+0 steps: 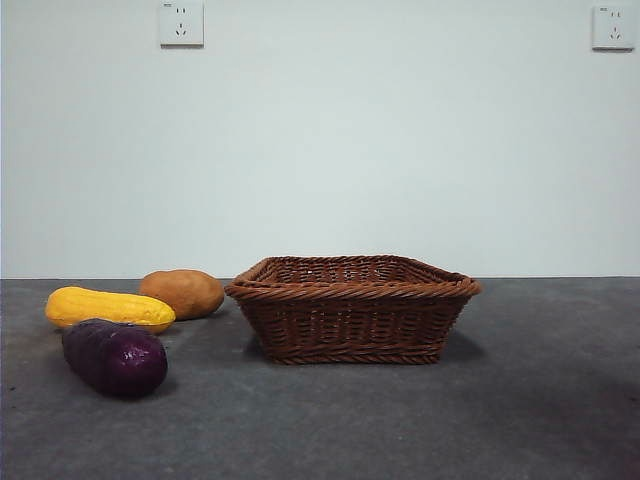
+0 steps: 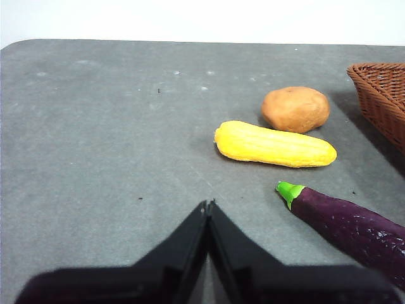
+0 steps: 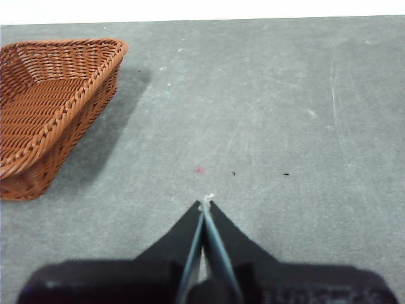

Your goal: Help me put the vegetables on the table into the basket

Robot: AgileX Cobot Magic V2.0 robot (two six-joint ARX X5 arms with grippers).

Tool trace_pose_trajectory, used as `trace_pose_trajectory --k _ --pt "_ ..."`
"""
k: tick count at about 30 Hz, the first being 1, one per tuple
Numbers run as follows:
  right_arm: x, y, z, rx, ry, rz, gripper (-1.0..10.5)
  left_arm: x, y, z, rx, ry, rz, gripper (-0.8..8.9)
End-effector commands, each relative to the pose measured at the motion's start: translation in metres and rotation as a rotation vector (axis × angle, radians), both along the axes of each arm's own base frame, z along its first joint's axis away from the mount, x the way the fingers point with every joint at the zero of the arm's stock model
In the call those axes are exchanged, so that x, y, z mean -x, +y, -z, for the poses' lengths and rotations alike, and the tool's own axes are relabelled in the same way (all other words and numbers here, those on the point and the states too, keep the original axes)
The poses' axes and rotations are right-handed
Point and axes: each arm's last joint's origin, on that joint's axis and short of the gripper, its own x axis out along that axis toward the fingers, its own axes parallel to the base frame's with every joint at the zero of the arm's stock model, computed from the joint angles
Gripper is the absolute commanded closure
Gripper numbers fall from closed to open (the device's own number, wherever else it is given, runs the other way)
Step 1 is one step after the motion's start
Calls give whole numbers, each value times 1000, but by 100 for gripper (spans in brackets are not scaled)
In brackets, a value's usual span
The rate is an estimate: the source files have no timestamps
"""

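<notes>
The corn cob (image 1: 109, 308), the potato (image 1: 182, 293) and the purple eggplant (image 1: 115, 357) are laid together on the surface (image 1: 540, 400), just beside the basket (image 1: 352, 308), so a short carry is needed. Nothing is placed in the basket yet. The left gripper (image 2: 208, 204) and the right gripper (image 3: 206, 204) are kept clenched and empty above the surface. No writing can be read.
</notes>
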Motion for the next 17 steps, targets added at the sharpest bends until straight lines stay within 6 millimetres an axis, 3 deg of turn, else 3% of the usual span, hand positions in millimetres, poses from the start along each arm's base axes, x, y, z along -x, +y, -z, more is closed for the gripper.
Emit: trace_pose_trajectory --k 1,13,17 --pt "0 0 2 -9 1 3 945 -1 0 3 8 3 -5 816" --pt "-1 0 -1 -207 4 43 950 0 0 2 40 2 -12 817" --pt "2 1 -19 -340 -33 52 956 4 -1 -14 111 -15 19 819"
